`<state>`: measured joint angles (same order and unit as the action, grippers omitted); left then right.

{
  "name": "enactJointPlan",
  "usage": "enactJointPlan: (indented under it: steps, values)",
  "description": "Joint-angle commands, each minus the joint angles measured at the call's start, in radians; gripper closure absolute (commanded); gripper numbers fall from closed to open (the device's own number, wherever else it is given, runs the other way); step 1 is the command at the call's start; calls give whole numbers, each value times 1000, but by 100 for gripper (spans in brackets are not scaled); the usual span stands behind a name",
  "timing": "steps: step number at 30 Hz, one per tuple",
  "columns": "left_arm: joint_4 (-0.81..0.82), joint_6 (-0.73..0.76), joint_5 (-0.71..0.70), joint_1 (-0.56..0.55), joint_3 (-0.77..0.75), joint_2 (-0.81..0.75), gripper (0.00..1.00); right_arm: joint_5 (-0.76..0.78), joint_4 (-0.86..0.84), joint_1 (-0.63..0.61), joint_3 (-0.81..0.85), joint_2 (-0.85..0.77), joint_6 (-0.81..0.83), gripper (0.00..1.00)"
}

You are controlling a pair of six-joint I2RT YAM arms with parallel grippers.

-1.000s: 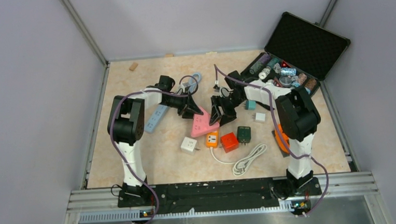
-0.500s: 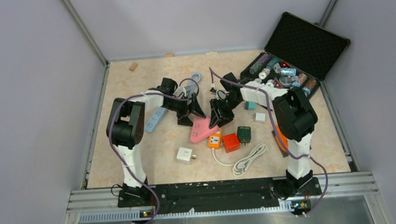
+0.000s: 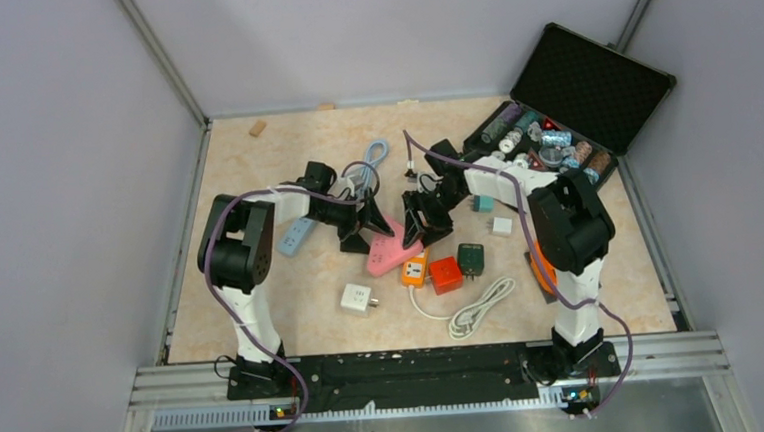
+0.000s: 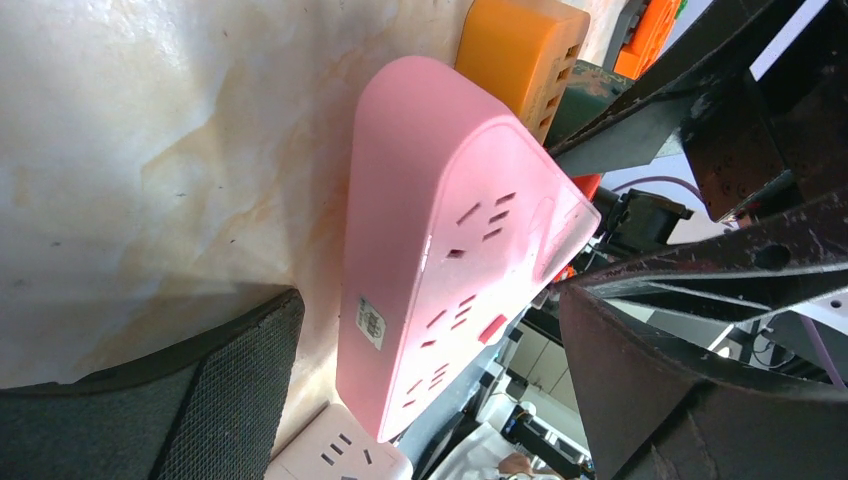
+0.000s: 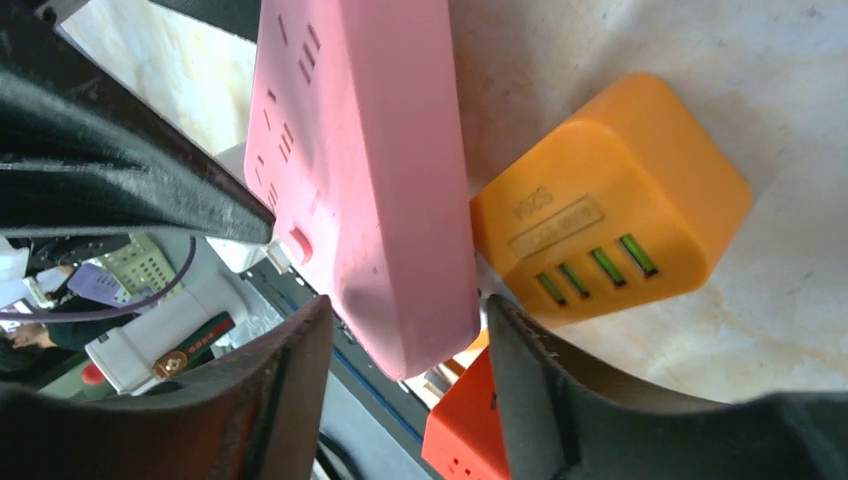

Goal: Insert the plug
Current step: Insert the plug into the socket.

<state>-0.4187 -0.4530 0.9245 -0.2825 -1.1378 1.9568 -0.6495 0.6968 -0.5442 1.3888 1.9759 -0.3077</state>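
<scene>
We see a tan table (image 3: pixel 264 313) with an open black case (image 3: pixel 590 73) full of small parts at its far right corner. Both arms reach in toward the middle. The left gripper (image 3: pixel 369 232) is spread wide and holds nothing; the pink power strip (image 4: pixel 440 250) lies between its fingers (image 4: pixel 230 370), and we see no contact. The right gripper (image 3: pixel 424 228) is partly closed around one end of that strip, with a finger (image 5: pixel 290 390) against each long side. The strip lies at the table's centre, between the two grippers. A white cord (image 3: pixel 479 305) lies coiled nearer the arm bases, well apart from both grippers; its plug lies at the near end of the coil. An orange adapter (image 5: pixel 600 250) sits just beside the strip's gripped end, and a red cube (image 3: pixel 444 273) sits next to that.
</scene>
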Motion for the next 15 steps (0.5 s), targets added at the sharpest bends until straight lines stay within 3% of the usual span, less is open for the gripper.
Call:
enactJointPlan:
  steps: [1, 7, 15]
  values:
    - [20, 21, -119, 2, 52, 2, 1, 160, 68, -14, -6, -28, 50, 37]
    - [26, 11, -123, 3, 47, -1, 1, 115, 92, 2, 24, -70, 14, 27]
    - [20, 20, -117, 4, 43, 9, 1, -44, -31, 62, -91, -44, -62, 29]
